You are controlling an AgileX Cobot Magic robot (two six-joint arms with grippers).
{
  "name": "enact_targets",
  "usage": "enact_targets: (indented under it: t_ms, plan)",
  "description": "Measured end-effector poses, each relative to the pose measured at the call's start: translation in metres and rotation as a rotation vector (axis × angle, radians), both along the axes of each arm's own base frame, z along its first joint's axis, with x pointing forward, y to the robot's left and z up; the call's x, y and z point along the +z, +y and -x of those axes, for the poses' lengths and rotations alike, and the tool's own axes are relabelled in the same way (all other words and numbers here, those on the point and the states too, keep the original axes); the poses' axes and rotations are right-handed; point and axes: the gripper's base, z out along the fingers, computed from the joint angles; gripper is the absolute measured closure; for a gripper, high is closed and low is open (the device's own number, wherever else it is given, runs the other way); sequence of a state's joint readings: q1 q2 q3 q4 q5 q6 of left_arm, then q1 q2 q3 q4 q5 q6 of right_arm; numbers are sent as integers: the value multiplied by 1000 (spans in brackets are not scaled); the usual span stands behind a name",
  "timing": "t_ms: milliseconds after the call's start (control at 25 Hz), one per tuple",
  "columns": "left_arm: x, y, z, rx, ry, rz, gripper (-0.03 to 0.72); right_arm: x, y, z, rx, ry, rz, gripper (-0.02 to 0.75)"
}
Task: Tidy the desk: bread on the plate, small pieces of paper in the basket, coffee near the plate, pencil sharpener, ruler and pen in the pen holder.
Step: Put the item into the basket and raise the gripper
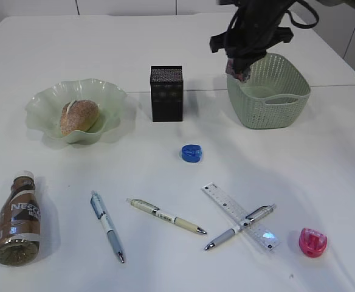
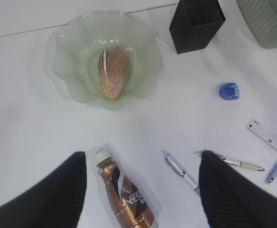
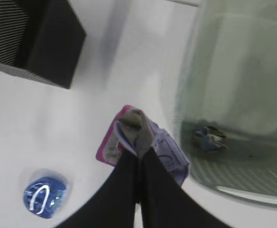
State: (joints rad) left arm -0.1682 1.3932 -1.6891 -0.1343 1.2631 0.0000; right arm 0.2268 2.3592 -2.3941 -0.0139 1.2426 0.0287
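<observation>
My right gripper is shut on a crumpled pink-and-purple piece of paper, held just over the left rim of the green basket. Another paper scrap lies inside the basket. The left gripper hangs open above the lying coffee bottle. Bread sits on the green wavy plate. The black pen holder stands behind a blue pencil sharpener. A pink sharpener, a ruler and three pens lie in front.
One grey pen lies crosswise over the ruler. The table top runs on past the bottle and the pink sharpener. The seam between two tables passes behind the plate and the pen holder.
</observation>
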Motion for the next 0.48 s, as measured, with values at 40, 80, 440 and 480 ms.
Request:
enact_targets:
  t_ms: [40,80,440,480]
  plan:
    - [0,0,0,0,0,0,169,0,-10,-2,-20,2,3,722]
    - [0,0,0,0,0,0,169,0,-19,-4,-39,1,4,722]
    - [0,0,0,0,0,0,169,-1,-78,-12,-162,2,14,722]
    - [0,0,0,0,0,0,169,-3,-79,-12,-165,8,14,722]
